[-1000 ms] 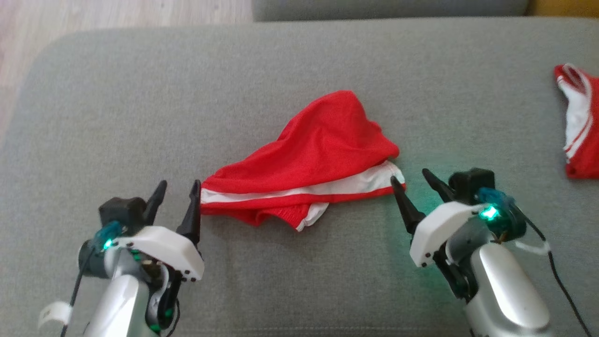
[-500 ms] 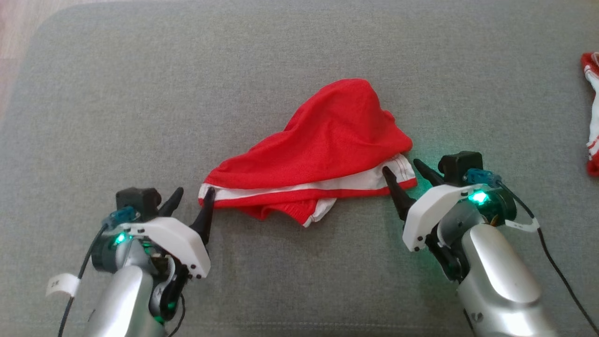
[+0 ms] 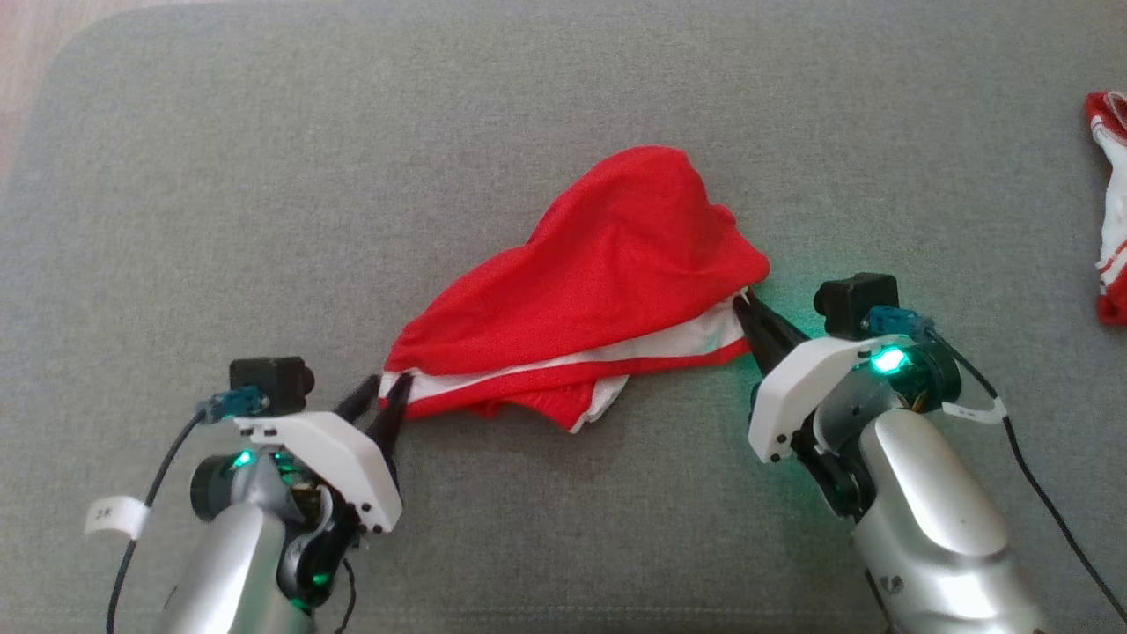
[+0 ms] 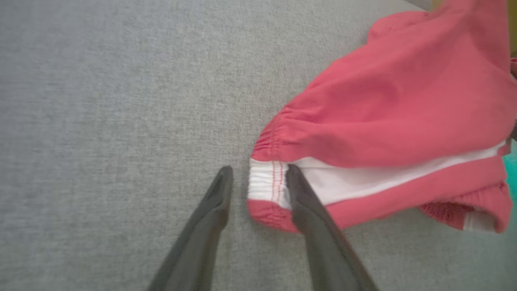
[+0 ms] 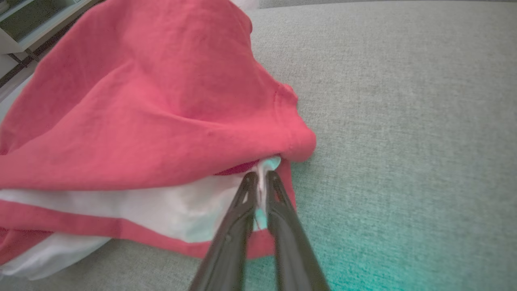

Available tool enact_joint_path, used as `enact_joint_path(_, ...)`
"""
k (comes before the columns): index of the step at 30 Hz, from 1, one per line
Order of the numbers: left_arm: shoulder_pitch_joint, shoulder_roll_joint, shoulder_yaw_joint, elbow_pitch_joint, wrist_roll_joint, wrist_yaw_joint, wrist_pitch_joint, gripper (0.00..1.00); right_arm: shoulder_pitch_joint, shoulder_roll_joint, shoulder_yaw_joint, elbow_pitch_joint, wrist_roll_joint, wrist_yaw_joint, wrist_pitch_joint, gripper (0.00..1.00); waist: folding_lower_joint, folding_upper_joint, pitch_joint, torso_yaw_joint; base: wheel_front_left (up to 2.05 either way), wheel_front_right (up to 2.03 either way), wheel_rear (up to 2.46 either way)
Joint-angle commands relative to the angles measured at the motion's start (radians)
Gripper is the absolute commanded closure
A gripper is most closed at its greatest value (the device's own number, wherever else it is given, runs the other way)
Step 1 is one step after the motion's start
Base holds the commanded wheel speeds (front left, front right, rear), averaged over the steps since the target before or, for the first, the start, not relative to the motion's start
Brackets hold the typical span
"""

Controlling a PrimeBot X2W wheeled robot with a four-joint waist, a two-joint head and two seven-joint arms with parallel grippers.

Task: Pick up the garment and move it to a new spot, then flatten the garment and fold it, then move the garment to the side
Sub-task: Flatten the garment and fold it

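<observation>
The red garment, with a white band and red stripe along its near edge, lies bunched on the grey cushion. My left gripper is at its left corner. In the left wrist view the fingers are still apart, the white band's corner lies between them, and one finger rests over the cloth. My right gripper is at the garment's right corner. The right wrist view shows my right gripper shut, pinching the white band of the garment.
A second red and white garment lies at the cushion's far right edge. Pale floor shows past the cushion's rounded upper-left corner. A shelf unit stands beyond the cloth in the right wrist view.
The head camera has dipped. My right gripper has shut on the garment's right corner. My left gripper's fingers have narrowed around the left corner.
</observation>
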Motion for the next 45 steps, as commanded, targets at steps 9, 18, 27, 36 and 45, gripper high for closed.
enact_joint_path(9, -0.020, 0.038, 0.008, -0.142, -0.081, -0.026, 0.077, 1.00, -0.026, -0.001, 0.001, -0.109, 0.034, -0.001, -0.001, 1.00, 0.0000, 0.0000, 0.006, -0.009, 0.00, 0.00, 0.00)
enact_joint_path(18, 0.029, 0.102, 0.075, -0.552, -0.252, -0.020, 0.248, 1.00, 0.071, -0.048, -0.056, -0.407, 0.163, -0.001, 0.120, 1.00, 0.0000, 0.0000, -0.004, -0.023, 0.00, 0.00, 0.00)
enact_joint_path(27, 0.080, 0.109, 0.135, -0.911, -0.426, 0.034, 0.368, 1.00, 0.205, -0.106, -0.186, -0.810, 0.353, -0.001, 0.289, 1.00, 0.0000, 0.0000, -0.044, -0.049, 0.00, 0.00, 0.00)
enact_joint_path(36, 0.102, 0.099, 0.144, -1.139, -0.556, 0.097, 0.456, 1.00, 0.286, -0.070, -0.355, -1.161, 0.515, -0.001, 0.410, 1.00, 0.0000, 0.0000, -0.057, -0.081, 0.00, 0.00, 0.00)
enact_joint_path(45, -0.078, 0.179, 0.180, -1.159, -0.555, 0.164, 0.579, 1.00, 0.194, -0.042, -0.489, -1.267, 0.563, -0.001, 0.530, 1.00, 0.0000, 0.0000, 0.034, -0.085, 0.00, 0.00, 0.00)
